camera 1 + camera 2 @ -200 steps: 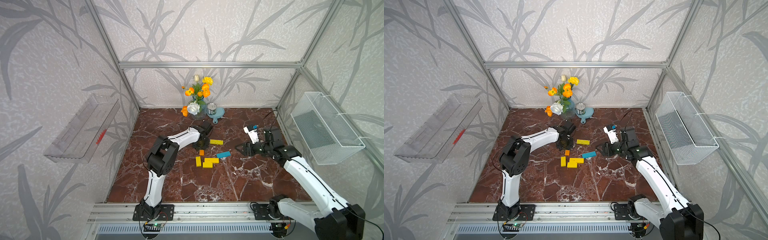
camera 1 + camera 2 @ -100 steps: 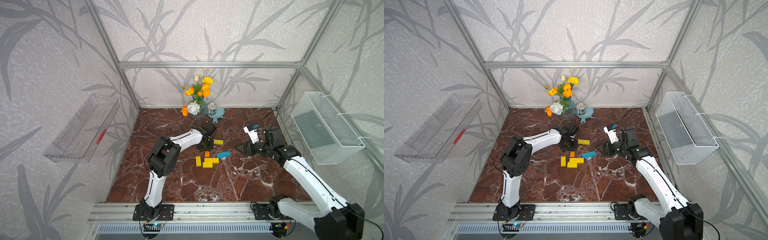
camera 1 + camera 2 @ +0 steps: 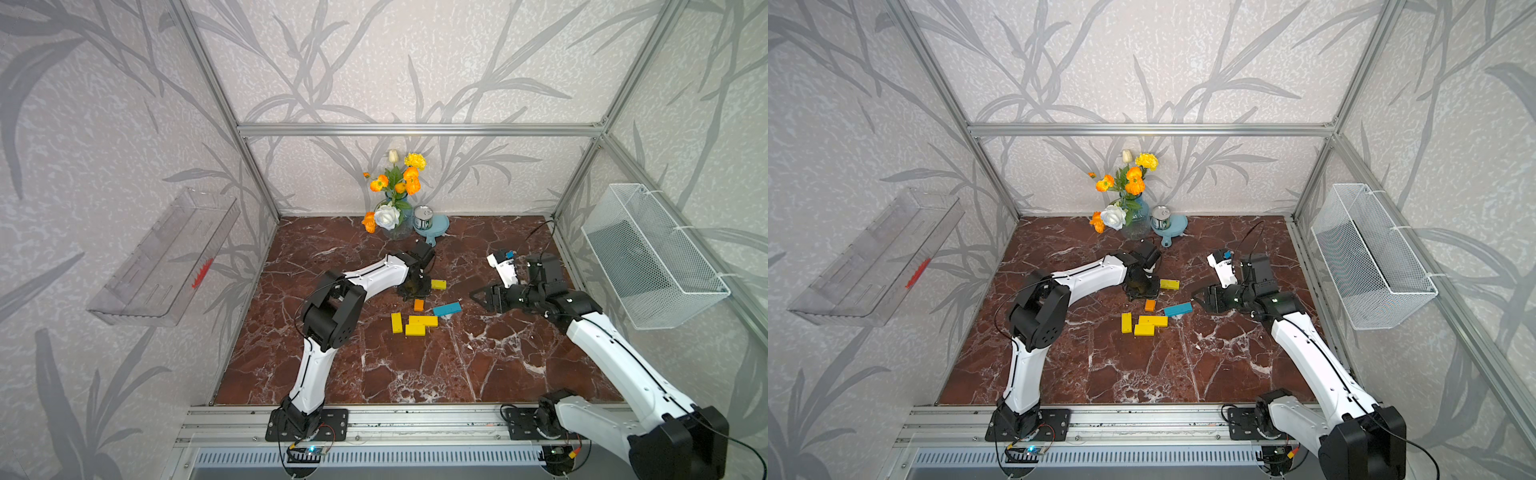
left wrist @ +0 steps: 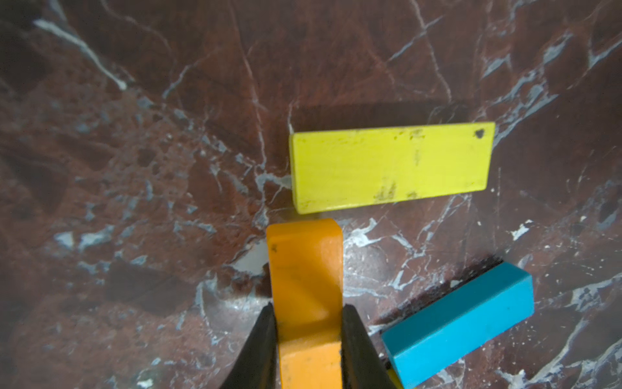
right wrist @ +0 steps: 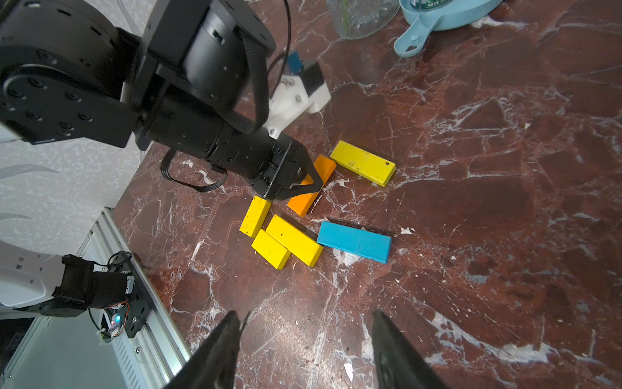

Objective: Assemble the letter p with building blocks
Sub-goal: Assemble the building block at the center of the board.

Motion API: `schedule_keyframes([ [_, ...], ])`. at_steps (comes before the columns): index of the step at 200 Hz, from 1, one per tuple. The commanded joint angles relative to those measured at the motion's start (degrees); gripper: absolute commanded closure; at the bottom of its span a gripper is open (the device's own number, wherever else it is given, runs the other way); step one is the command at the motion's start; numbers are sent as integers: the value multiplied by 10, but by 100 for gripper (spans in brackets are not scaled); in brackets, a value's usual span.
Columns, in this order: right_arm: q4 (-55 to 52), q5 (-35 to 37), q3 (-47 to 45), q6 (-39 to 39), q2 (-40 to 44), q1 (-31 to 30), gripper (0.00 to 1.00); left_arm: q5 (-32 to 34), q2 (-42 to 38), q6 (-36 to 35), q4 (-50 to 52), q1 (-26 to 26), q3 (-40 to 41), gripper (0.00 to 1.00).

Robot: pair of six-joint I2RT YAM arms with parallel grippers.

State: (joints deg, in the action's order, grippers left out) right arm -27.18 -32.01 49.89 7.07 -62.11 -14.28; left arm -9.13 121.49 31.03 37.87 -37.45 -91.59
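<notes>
Progress is judged early: the left gripper (image 4: 308, 306) is clamped across the orange block (image 5: 311, 188) at mid-table. One yellow block (image 5: 363, 162) lies just far of it, the teal-blue block (image 5: 354, 241) to its right and three yellow blocks (image 5: 294, 240) bunched on the near side, so no letter p stands yet. The right gripper (image 5: 307, 315) hangs at the right, jaws parted, holding nothing. The wire basket (image 3: 648, 266) on the right wall shows no contents; the blue dish (image 3: 442, 224) at the far edge holds a tin can (image 3: 423, 217) (label unreadable).
</notes>
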Motion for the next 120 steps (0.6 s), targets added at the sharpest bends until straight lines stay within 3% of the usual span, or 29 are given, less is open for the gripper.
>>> schedule_keyframes([
  [1, 9, 0, -8, -1, 0, 2, 38, -1, 9, 7, 8, -3, -12, 95],
  [120, 7, -2, -12, -1, 4, 2, 38, 5, 23, 14, 5, -4, -12, 90],
])
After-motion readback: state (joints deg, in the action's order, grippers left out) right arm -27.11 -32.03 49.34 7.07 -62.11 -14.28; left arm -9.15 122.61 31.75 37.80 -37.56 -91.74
